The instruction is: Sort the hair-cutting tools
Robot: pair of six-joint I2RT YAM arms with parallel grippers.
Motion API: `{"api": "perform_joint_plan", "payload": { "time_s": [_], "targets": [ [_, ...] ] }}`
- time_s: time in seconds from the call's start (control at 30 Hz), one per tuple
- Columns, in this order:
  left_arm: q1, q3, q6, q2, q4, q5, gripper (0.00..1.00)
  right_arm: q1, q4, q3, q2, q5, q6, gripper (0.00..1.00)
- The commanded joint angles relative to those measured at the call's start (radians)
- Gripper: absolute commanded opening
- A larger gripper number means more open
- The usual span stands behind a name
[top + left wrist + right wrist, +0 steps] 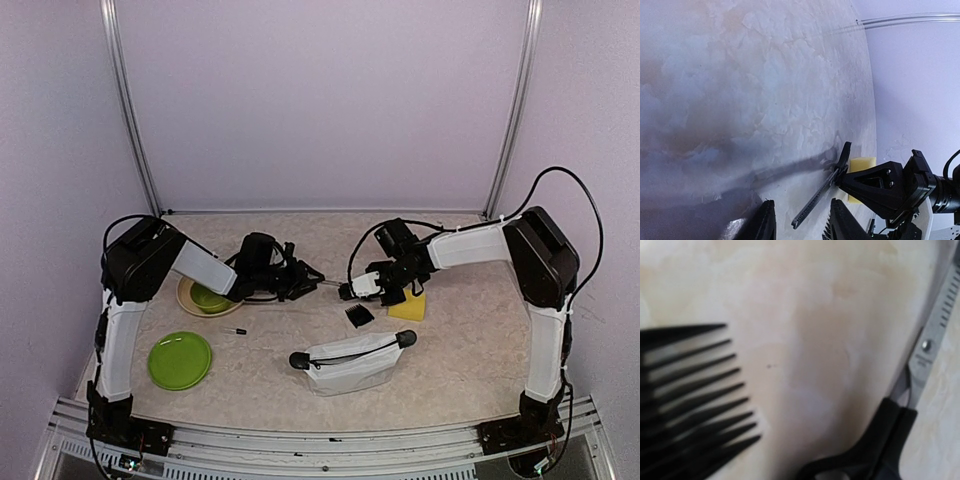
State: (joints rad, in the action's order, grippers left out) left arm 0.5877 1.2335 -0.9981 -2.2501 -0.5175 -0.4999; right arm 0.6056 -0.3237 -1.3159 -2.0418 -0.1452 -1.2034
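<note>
Between lilac walls (320, 100), over beige tabletop (470, 340), right fingers (862, 181) clamp scissors (815, 200), left fingers (765, 222) gape

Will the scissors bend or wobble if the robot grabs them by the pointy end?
Probably not: the scissors stick straight out from the right gripper without drooping, so they look stiff. They are likely light, too, since one end carries them. The thin metal blades might slip, though.
</note>
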Motion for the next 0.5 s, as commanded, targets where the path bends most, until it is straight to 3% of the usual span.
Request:
{"api": "perform_joint_plan", "payload": {
  "time_s": [0.0, 0.17, 0.33, 0.47],
  "targets": [
    [-0.005, 0.016, -0.039, -0.045, -0.057, 0.006, 0.33, -0.003, -0.128, 0.059, -0.048, 0.01, -0.009, 0.0],
    [-0.006, 0.024, -0.04, -0.068, -0.115, 0.003, 0.19, 0.0, -0.126, 0.057, -0.046, 0.013, -0.018, 0.0],
    [0.001, 0.021, -0.032, -0.091, -0.313, -0.047, 0.0, -0.003, -0.128, 0.033, -0.027, 0.045, 0.021, 0.01],
    [0.004, -0.053, -0.016, -0.022, -0.464, -0.041, 0.0, -0.014, -0.183, -0.018, 0.089, 0.001, 0.077, 0.19]
  ]
}}
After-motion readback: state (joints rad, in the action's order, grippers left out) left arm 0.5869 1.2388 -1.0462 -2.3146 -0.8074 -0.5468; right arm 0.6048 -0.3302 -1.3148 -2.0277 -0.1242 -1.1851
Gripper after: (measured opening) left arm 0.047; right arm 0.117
